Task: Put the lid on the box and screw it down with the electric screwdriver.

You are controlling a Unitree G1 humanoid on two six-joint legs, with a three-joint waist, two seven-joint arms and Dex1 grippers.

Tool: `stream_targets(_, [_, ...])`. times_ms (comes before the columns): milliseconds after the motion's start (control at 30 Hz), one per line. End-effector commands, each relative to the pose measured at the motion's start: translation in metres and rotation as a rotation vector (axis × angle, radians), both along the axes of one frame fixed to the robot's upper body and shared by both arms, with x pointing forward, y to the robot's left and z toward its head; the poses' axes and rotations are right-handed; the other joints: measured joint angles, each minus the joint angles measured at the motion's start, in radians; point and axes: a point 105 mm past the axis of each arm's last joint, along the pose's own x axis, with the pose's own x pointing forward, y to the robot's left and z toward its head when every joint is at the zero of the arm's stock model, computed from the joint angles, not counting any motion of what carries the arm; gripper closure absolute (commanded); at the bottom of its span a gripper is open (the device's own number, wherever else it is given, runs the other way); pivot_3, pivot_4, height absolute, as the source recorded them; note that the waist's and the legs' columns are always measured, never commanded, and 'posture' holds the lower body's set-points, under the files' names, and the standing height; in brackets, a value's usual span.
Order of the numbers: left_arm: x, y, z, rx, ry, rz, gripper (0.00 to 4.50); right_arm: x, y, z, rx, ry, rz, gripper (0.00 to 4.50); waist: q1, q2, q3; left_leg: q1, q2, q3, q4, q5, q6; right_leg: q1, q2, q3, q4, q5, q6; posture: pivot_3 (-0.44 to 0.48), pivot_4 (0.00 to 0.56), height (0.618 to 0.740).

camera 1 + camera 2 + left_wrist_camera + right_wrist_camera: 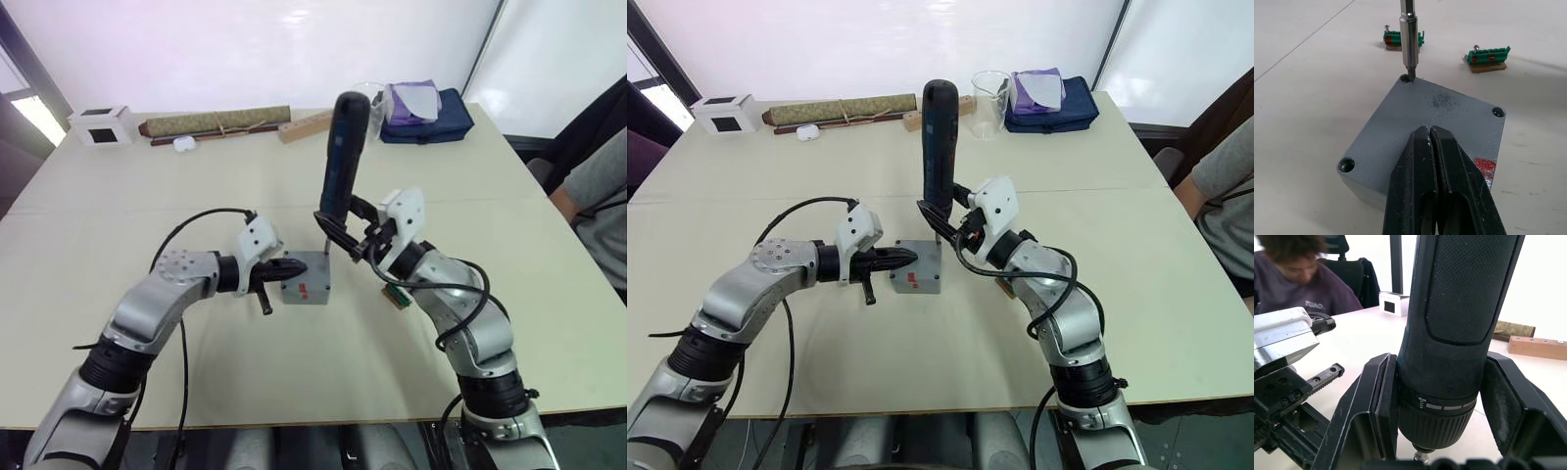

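The grey box (309, 288), with a red mark on its lid (1484, 166), sits mid-table with the lid (1449, 112) lying flat on top of it. Screw holes show at the lid's corners. My left gripper (1430, 131) is shut with its tips resting on the lid's top. My right gripper (341, 230) is shut on the black electric screwdriver (345, 157), which it holds upright. The metal bit (1409, 44) stands at the edge of the lid's far corner hole. In the right wrist view the screwdriver (1459, 308) sits clamped between both fingers.
Two green terminal blocks (1403, 39) (1488, 56) lie to the right of the box. At the table's far edge are a white cube (101, 125), a rolled mat (216, 121), a wooden block (306, 125), a glass beaker (989, 103) and a blue bag (426, 116). A person (593, 196) sits at the right.
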Motion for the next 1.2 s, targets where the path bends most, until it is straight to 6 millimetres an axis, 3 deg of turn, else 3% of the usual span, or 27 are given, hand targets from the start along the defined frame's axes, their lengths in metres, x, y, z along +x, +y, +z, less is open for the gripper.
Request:
stream_targets(33, [-0.003,0.001,-0.008,0.024,0.019,0.004,4.50,-0.002,0.000,0.003,0.000,-0.040,0.000,2.39,0.000,0.000,0.000,0.001,0.000,0.000,0.000,0.000,0.000,0.001,0.000,0.000,0.000,0.000,0.000,0.000,0.150,0.740])
stream_targets(633, [-0.004,-0.002,-0.011,0.028,0.021,-0.001,4.50,0.006,-0.001,0.000,-0.010,-0.045,-0.026,2.39,0.001,0.000,0.000,0.004,0.000,0.000,0.000,0.000,0.000,0.003,0.000,0.000,0.001,0.000,0.000,0.000,0.150,0.740])
stream_targets(900, [-0.007,-0.002,-0.015,0.033,0.034,-0.001,4.50,-0.001,0.004,-0.055,-0.215,0.148,0.023,2.39,0.000,-0.002,-0.007,0.011,0.000,0.000,-0.002,0.000,0.000,0.011,0.000,0.000,-0.001,-0.002,0.000,0.000,0.150,0.740])
stream_targets(1067, [-0.007,-0.002,-0.017,0.034,0.037,0.001,4.50,0.007,0.006,-0.063,-0.232,0.175,-0.010,2.39,-0.001,-0.003,-0.012,0.026,0.000,0.000,-0.004,-0.002,0.002,0.025,0.000,0.000,-0.002,-0.009,-0.003,0.000,0.150,0.740])
stream_targets(1200, [-0.007,-0.003,-0.017,0.032,0.038,0.003,4.50,0.011,0.006,-0.069,-0.222,0.206,-0.030,2.39,0.000,-0.003,-0.015,0.028,0.000,0.000,-0.005,-0.002,0.003,0.027,0.000,0.000,-0.002,-0.010,-0.004,0.000,0.150,0.740])
